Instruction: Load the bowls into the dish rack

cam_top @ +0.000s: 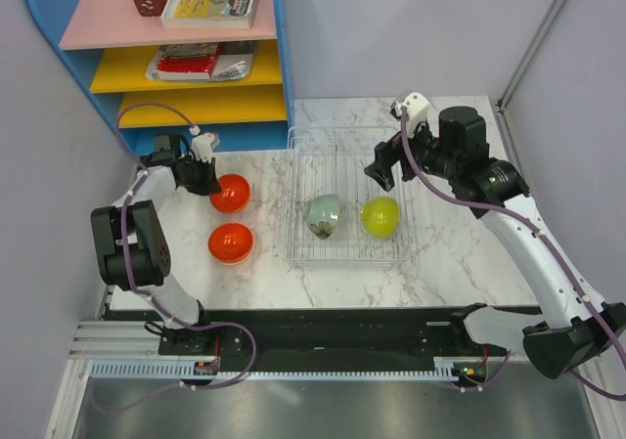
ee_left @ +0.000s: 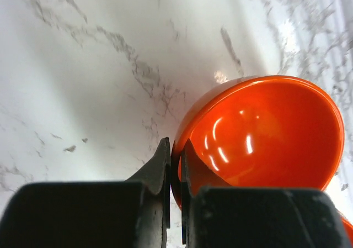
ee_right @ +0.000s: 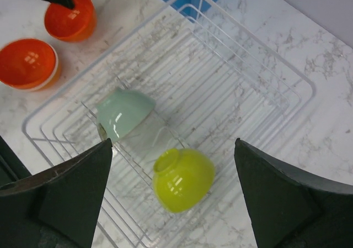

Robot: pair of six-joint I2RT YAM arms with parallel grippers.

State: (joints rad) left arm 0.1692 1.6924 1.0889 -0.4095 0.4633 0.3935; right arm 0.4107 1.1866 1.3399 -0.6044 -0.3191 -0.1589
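The left hand (cam_top: 202,177) pinches the rim of the far orange bowl (cam_top: 233,194), left of the dish rack (cam_top: 337,160) on the marble surface (cam_top: 445,258). The near orange bowl (cam_top: 231,242) sits free. The right hand (cam_top: 384,170), fingers spread wide, hovers over the rack's far right. A green bowl (cam_top: 322,215) and a yellow bowl (cam_top: 380,217) lie tipped in its near part.

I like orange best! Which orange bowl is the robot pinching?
The far orange bowl: the left tool is shut on its rim. The near orange bowl sits untouched.
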